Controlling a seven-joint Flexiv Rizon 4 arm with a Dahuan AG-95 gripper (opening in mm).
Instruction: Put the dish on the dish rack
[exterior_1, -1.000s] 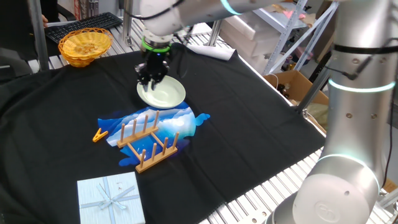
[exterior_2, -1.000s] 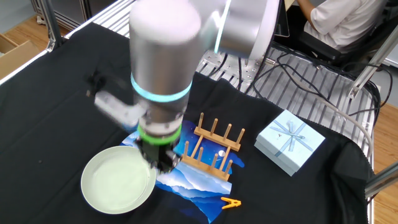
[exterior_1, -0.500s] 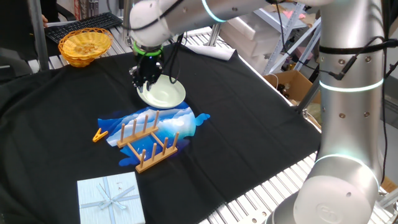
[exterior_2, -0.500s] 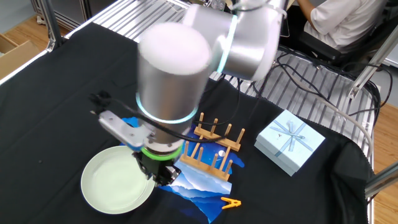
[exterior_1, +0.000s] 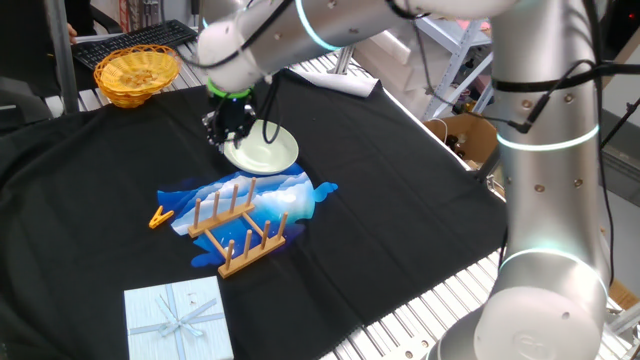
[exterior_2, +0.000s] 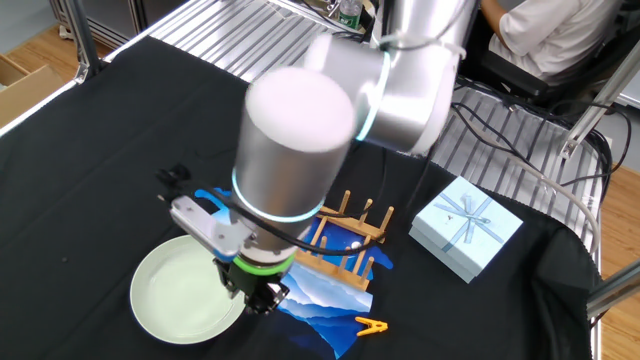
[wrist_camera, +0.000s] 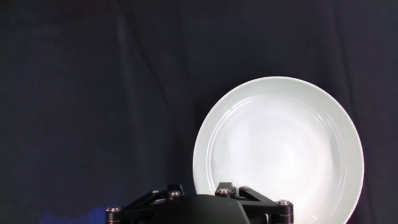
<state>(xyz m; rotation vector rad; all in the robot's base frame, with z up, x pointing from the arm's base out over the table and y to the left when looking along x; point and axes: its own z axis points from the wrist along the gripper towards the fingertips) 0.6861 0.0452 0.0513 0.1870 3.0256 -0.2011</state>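
The dish is a pale green-white plate lying flat on the black cloth, also seen in the other fixed view and filling the right of the hand view. My gripper hangs low over the dish's rim, on the side that faces the dish rack in the other fixed view, where the gripper nearly touches the rim. The wooden dish rack stands empty on a blue patterned cloth. The fingertips are hidden in the hand view, so the jaws' state does not show.
A yellow wicker basket sits at the far left corner. An orange clothespin lies left of the rack. A pale blue gift box rests near the front edge. The blue patterned cloth spreads under the rack.
The arm has swung and the gripper has sunk a little over the dish's rim. The dish and the rack have stayed put.
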